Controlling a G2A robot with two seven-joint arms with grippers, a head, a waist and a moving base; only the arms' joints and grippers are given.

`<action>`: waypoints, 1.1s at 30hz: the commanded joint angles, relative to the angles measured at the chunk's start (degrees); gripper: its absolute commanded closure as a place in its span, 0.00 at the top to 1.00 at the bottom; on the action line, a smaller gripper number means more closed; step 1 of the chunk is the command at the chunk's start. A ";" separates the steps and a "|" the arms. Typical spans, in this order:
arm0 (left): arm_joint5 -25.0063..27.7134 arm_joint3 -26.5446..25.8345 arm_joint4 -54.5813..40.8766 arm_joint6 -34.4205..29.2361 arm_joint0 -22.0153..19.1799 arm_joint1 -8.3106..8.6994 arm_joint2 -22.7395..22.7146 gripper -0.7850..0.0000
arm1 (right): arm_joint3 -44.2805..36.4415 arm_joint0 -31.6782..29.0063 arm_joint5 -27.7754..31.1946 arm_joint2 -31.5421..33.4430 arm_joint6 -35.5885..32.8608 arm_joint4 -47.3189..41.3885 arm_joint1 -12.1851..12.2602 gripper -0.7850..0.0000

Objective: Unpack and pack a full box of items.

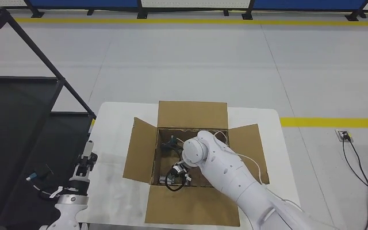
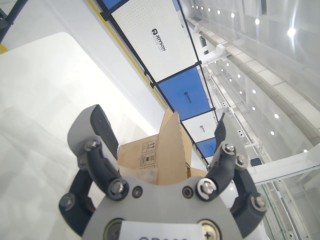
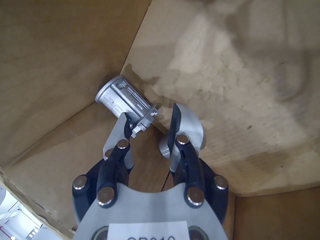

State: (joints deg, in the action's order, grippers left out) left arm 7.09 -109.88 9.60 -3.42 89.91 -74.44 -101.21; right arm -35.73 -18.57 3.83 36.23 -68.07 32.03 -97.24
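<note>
An open cardboard box (image 1: pixel 192 115) stands on the white table (image 1: pixel 115 172) with all its flaps folded out. My right arm reaches down into it, and the right gripper (image 3: pixel 151 114) is open just above the box floor. A silver ribbed metal cylinder (image 3: pixel 125 99) lies in a bottom corner of the box, its end beside one fingertip (image 3: pixel 127 126), not clamped. Another silver part lies in the box. My left gripper (image 2: pixel 160 113) is open and empty, pointing upward beside the box (image 2: pixel 150 151), near the table's left edge (image 1: pixel 87 154).
A black metal frame (image 1: pixel 40 57) and a dark surface stand left of the table. Bare tabletop lies left and right of the box. A white cable (image 1: pixel 256 167) runs along the right arm over the box's right flap.
</note>
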 commanded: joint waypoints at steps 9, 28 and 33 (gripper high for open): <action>2.05 0.39 -0.96 -0.17 1.24 0.07 -1.43 1.00 | 1.65 0.51 -0.40 -1.00 0.61 -0.05 -1.55 0.16; -0.13 -1.05 -1.46 -2.05 -0.16 0.35 -2.61 1.00 | -3.98 0.40 -4.33 2.32 1.74 3.25 -0.09 0.00; -0.49 -0.70 -0.86 -1.04 -0.51 0.25 -1.42 1.00 | -7.21 -1.06 -4.51 4.53 0.82 4.88 1.57 0.00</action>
State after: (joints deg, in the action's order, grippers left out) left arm 6.58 -110.71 8.59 -4.68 89.45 -74.17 -102.91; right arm -42.31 -19.27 -0.65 40.44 -66.94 36.57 -95.95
